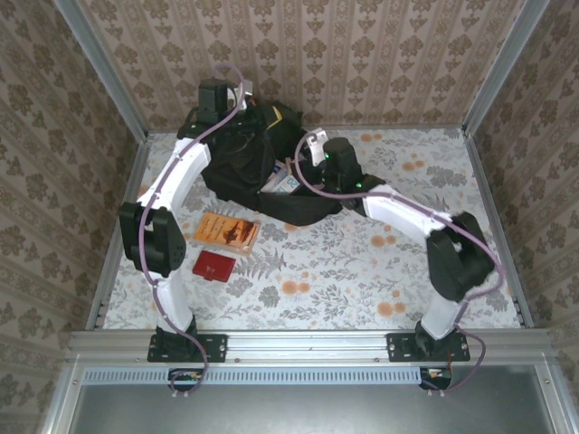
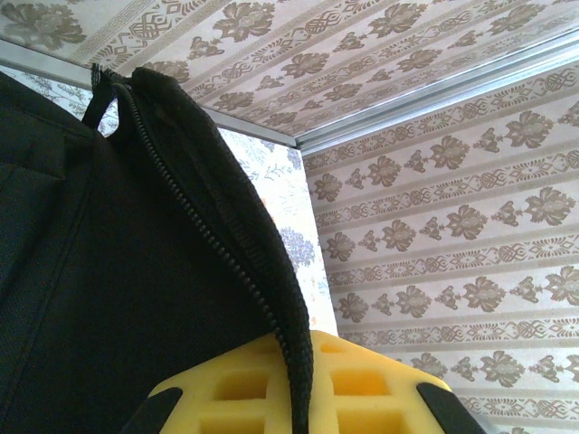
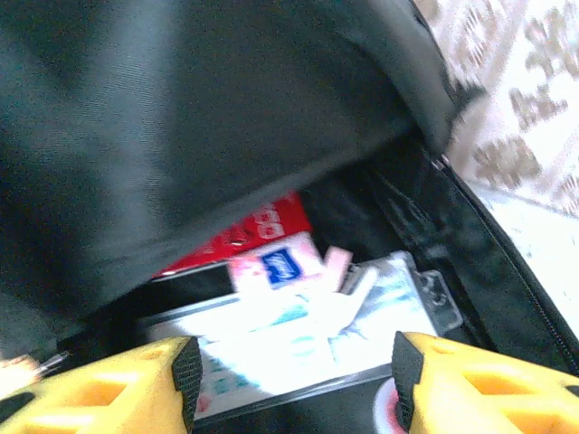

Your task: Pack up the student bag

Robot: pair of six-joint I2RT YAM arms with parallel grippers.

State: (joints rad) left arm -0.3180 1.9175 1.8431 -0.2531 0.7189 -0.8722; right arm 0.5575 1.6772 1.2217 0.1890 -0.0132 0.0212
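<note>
The left fingers (image 2: 244, 398) clamp the zipper edge (image 2: 226, 262) of the student bag (image 1: 240, 163), its mouth facing four o'clock, where the nearer right fingers (image 3: 488, 389) hover spread, empty.

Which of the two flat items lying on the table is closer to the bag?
The orange book, just in front of the student bag; the smaller dark red item lies farther from it, beyond the book.

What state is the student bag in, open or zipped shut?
Open. The left gripper holds up the zipper edge of the student bag, and the right wrist view shows packets inside it.
</note>
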